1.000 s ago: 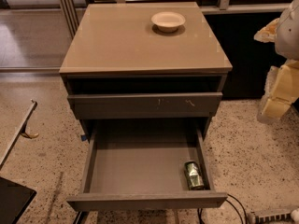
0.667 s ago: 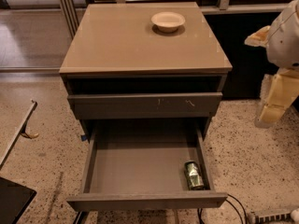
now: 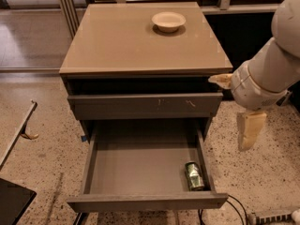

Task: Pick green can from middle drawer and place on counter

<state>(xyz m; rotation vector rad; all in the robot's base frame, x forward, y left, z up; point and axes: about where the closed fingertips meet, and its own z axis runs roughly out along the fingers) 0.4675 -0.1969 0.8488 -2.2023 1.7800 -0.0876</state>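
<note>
desk [image 3: 117, 46]: smooth glossy beige top, I see a sheen
middle drawer [image 3: 140, 168]: matt grey-brown panels
green can [image 3: 194, 176]: glossy metal, silvery ends
bowl [image 3: 168, 21]: smooth cream finish
floor [image 3: 42, 172]: speckled terrazzo
gripper [image 3: 227, 112]: just right of the desk, below its top; fingers [image 3: 251, 130] spread, matt cream plastic

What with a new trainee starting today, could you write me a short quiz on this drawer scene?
1. In which corner of the open grey-brown middle drawer does the slim dark green can lie, as the camera sees it?
2. The robot's gripper is: A) inside the drawer; B) outside the drawer, off to its right; C) touching the can.
3. True or false: a round cream bowl sits on the glossy beige counter.
Key: 1 near right corner; 2 B; 3 true.
</note>
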